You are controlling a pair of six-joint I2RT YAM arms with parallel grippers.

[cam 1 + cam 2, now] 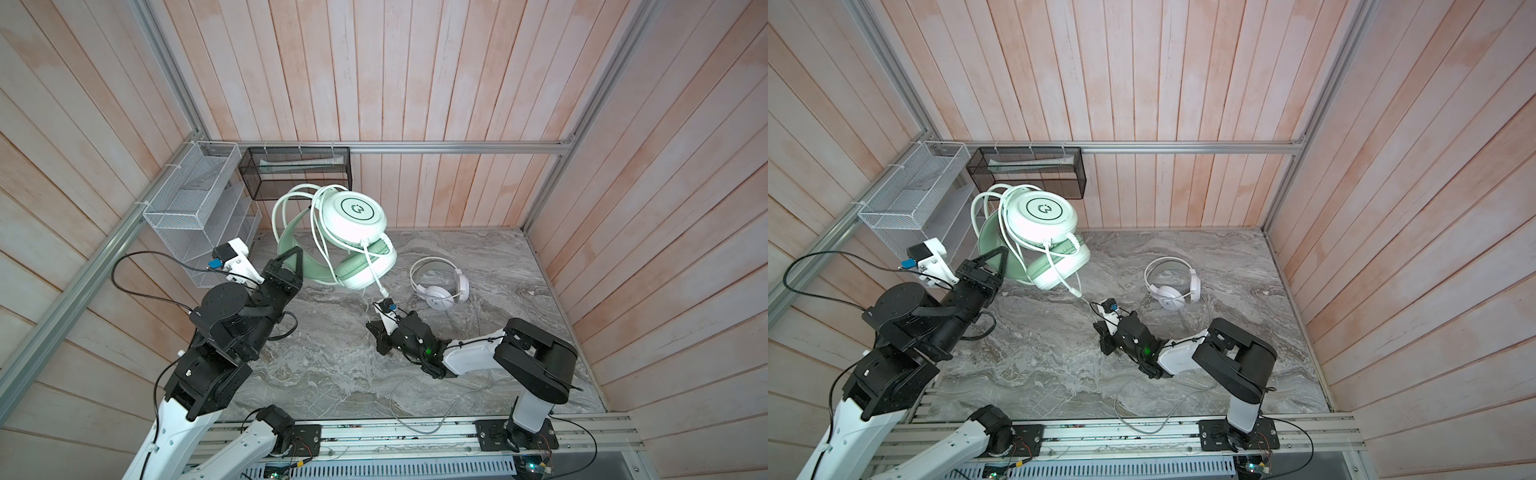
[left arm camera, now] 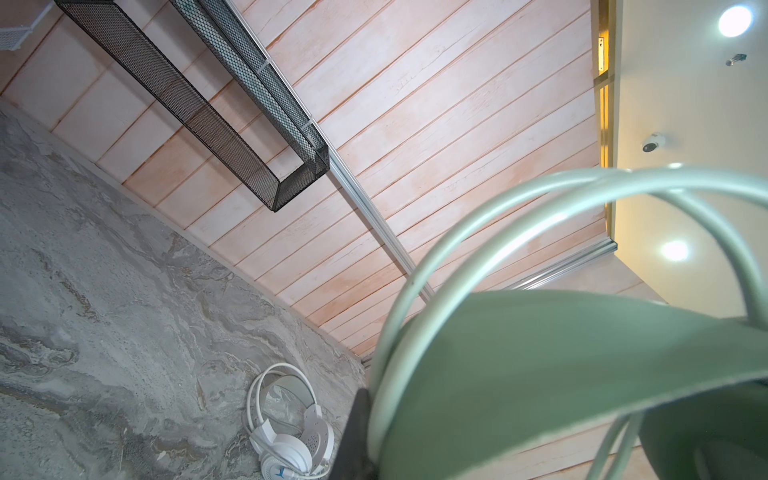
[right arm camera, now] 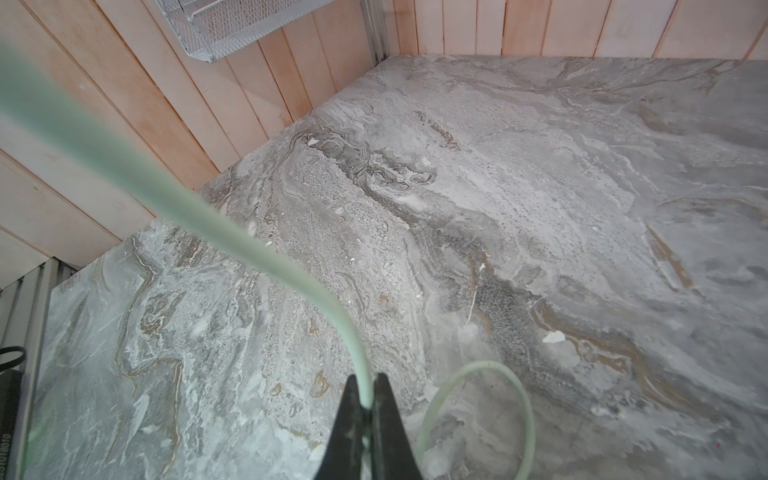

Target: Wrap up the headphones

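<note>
We are holding the left arm high, the left gripper (image 1: 292,258) clamped on the band of the green headset (image 1: 353,216), which is hanging clear of the table (image 1: 332,374) by the black basket (image 1: 299,170). Our right arm is reaching low, the right gripper (image 3: 365,399) pinching the cord (image 3: 249,245) tight. The white headset (image 1: 440,291) is lying on the table behind it.

A robot test cell in a lab: my workplace.
Pale plank walls (image 1: 415,83) framed in aluminium extrusion (image 1: 457,147) box in a marble-patterned surface (image 1: 332,365). A white mesh basket (image 1: 187,191) and a black mesh basket (image 1: 299,174) are zip-tied to that frame, and a slotted mounting rail (image 1: 415,434) runs along the front edge. Above the walls, my left wrist view shows a ceiling (image 2: 685,104) with recessed lights (image 2: 734,20) and a dome camera (image 2: 654,142).
</note>
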